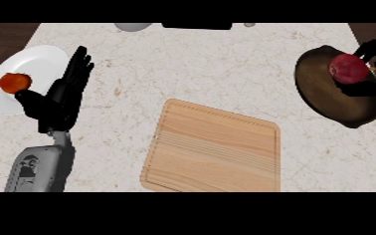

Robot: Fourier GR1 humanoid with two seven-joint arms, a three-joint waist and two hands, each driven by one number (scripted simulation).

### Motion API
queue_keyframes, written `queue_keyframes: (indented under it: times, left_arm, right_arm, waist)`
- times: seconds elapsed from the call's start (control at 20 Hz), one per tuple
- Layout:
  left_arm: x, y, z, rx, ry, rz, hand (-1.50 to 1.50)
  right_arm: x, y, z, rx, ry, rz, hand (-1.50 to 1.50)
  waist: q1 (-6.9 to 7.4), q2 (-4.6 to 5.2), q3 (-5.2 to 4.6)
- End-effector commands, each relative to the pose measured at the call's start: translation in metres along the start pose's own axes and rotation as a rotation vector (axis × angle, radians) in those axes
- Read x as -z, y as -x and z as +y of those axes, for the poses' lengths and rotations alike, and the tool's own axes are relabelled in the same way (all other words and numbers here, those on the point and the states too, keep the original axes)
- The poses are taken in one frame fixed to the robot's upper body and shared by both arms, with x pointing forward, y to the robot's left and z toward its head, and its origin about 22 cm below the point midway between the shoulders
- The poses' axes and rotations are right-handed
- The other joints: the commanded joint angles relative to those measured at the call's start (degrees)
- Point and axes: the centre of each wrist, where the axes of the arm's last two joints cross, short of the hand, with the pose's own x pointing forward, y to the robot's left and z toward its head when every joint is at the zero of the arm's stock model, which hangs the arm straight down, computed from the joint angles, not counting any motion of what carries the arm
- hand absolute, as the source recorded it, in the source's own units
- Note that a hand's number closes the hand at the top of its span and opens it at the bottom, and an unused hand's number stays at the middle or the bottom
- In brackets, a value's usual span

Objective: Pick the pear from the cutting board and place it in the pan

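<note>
One pear (pixel 348 68) over pan (pixel 323 95), gripped by right hand (pixel 365 49); left hand (pixel 64 93) open beside plate (pixel 38 59).

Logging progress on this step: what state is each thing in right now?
cutting board: lying flat, nothing on it
red pear: held inside the rim of the pan, touching it or not unclear
pan: upright, red pear and fingers over it
right hand: curled round the red pear
left hand: open, resting beside the plate
plate: holds an orange fruit
</note>
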Motion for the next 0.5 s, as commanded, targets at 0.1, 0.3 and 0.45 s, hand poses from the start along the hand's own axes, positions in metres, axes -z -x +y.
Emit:
queue_keyframes:
  times: [0.1,0.3,0.45]
  left_arm:
    - [0.009,-0.001,0.0,0.021,0.028,-0.007,0.0]
    - [0.006,0.009,-0.009,-0.01,0.034,-0.023,0.0]
    - [0.013,0.0,-0.018,-0.005,0.032,-0.027,0.0]
  right_arm:
    - [0.014,0.03,0.018,-0.018,0.006,0.026,1.5]
    - [0.011,0.044,0.019,-0.021,-0.008,0.049,1.5]
    - [0.01,0.04,0.042,0.089,-0.103,0.127,-1.5]
  waist:
    - [0.68,0.47,0.06]
    - [1.78,1.12,0.15]
    - [1.94,1.14,0.17]
